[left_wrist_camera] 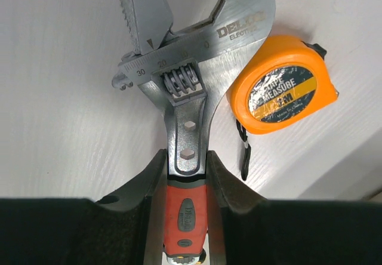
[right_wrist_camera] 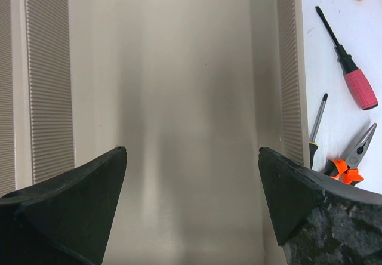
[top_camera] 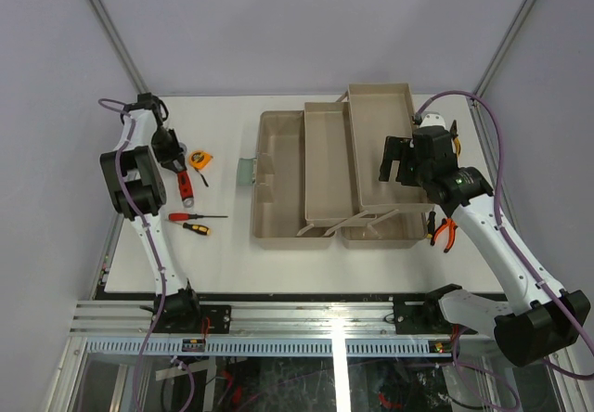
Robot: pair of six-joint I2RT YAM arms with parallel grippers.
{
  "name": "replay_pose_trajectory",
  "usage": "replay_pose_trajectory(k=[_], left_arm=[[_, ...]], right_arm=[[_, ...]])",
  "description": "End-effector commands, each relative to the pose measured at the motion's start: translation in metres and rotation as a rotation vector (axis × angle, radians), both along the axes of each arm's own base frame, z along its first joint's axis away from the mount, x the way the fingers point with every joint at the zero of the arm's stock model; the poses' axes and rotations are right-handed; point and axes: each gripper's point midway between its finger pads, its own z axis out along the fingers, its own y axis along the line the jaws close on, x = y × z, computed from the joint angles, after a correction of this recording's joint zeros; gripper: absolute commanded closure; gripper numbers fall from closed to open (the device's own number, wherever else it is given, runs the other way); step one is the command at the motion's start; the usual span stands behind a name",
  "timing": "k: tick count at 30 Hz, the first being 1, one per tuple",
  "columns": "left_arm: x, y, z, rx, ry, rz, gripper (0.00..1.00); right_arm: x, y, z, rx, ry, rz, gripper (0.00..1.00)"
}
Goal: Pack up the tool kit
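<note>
Closest to your left wrist camera, the left gripper [left_wrist_camera: 186,160] has its fingers pinched tight on the red handle of the wrench [left_wrist_camera: 188,116], one finger on each side. The steel head points away from the lens with its jaw open. The head's outer edge meets the orange tape [left_wrist_camera: 280,89]; you cannot tell whether the two touch or the head sits just above it. Both are at the far left of the table [top_camera: 223,263], well apart from the box [top_camera: 278,185]. The box sits open in the middle of the table, its long side running away from you. Two trays are folded out and stepped up to the right: the lower tray [top_camera: 325,166] over the box's middle, and the upper tray [top_camera: 379,143] farthest right and farthest back. Your right gripper [top_camera: 397,160] hangs over the upper tray with its fingers spread wide and nothing between them. Its wrist camera looks at a slant onto the tray's smooth floor and ribbed side strips. Just right of the box, on the table, lie the orange-handled pliers [top_camera: 444,233]. The right wrist view shows a thin screwdriver [right_wrist_camera: 318,125] beside them and a pink screwdriver [right_wrist_camera: 349,68] a little farther off. Left of the box, a red screwdriver [top_camera: 197,216] and a yellow screwdriver [top_camera: 196,228] lie close together, nearer you than the wrench.
</note>
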Motion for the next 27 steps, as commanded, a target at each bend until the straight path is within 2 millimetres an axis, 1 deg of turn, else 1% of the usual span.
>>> replay_pose_trajectory(k=[1, 3, 6, 9, 13, 18, 21, 25, 27], left_arm=[[0.010, 0.003, 0.058, 0.015, -0.122, -0.016, 1.00], [0.013, 0.000, 0.065, 0.003, -0.144, -0.017, 1.00], [0.018, -0.010, 0.085, -0.033, -0.197, -0.024, 1.00], [0.027, -0.024, 0.112, -0.055, -0.271, -0.056, 1.00], [0.039, -0.053, 0.151, -0.085, -0.378, -0.126, 1.00], [0.045, -0.109, 0.199, -0.152, -0.493, -0.215, 1.00], [0.045, -0.150, 0.225, -0.227, -0.554, -0.263, 1.00], [0.035, -0.210, 0.244, -0.341, -0.598, -0.320, 1.00], [0.027, -0.240, 0.247, -0.385, -0.594, -0.349, 1.00]], right_arm=[[-0.001, -0.008, -0.003, -0.023, 0.002, -0.032, 0.01], [-0.001, -0.008, -0.004, -0.024, 0.002, -0.032, 0.01], [0.000, -0.009, -0.002, -0.024, -0.006, -0.038, 0.00], [0.001, -0.011, 0.000, -0.027, -0.015, -0.047, 0.01], [0.003, -0.011, 0.002, -0.029, -0.020, -0.054, 0.01], [0.004, -0.011, 0.005, -0.026, -0.029, -0.055, 0.01], [0.003, -0.012, 0.006, -0.025, -0.030, -0.057, 0.01], [0.001, -0.012, 0.008, -0.020, -0.035, -0.060, 0.01], [0.000, -0.013, 0.010, -0.018, -0.038, -0.065, 0.01]])
